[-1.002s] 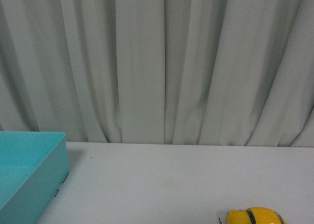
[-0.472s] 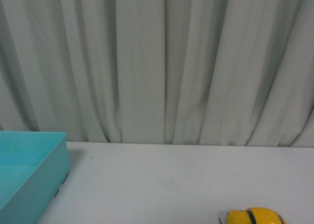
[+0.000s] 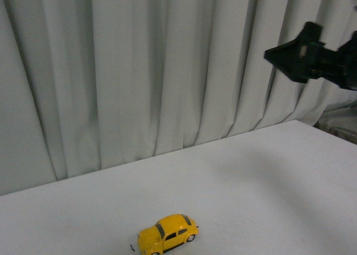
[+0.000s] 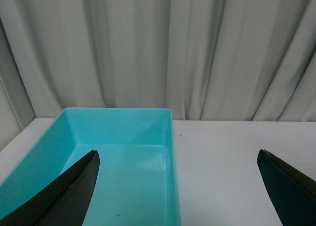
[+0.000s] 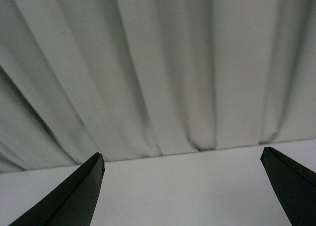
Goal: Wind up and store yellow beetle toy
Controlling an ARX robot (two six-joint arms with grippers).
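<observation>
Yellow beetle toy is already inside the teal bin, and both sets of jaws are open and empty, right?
No. The yellow beetle toy sits on the white table, per the front view, not in the teal bin. Both sets of jaws are open and empty.

pale pleated curtain (image 3: 139, 71) behind white table (image 3: 251, 177)
</observation>
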